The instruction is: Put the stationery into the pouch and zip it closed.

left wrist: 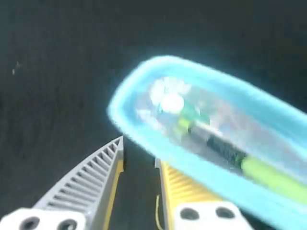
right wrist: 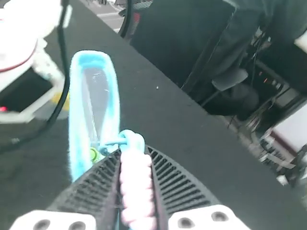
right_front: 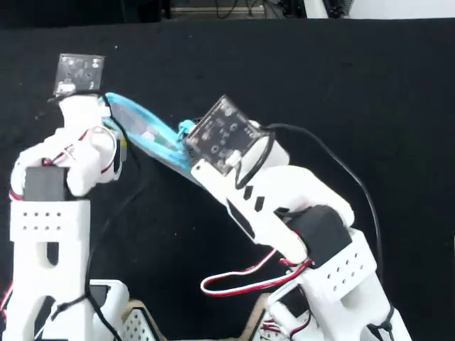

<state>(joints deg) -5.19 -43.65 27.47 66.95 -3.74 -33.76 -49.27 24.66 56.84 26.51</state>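
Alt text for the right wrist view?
The right gripper is shut on a pink tab, joined by a blue loop to a blue-edged clear pouch stretching away over the black table. A white arm sits beyond it.

we see a black cloth (right_front: pixel 370 92) covering the desk (right wrist: pixel 192 143) all round the right hand (right wrist: pixel 132 152). past that hand, off the desk's far edge, stand a dark panel (right wrist: pixel 182 33) and tangled cables (right wrist: pixel 268 76), with pale floor (right wrist: pixel 103 9) beyond.
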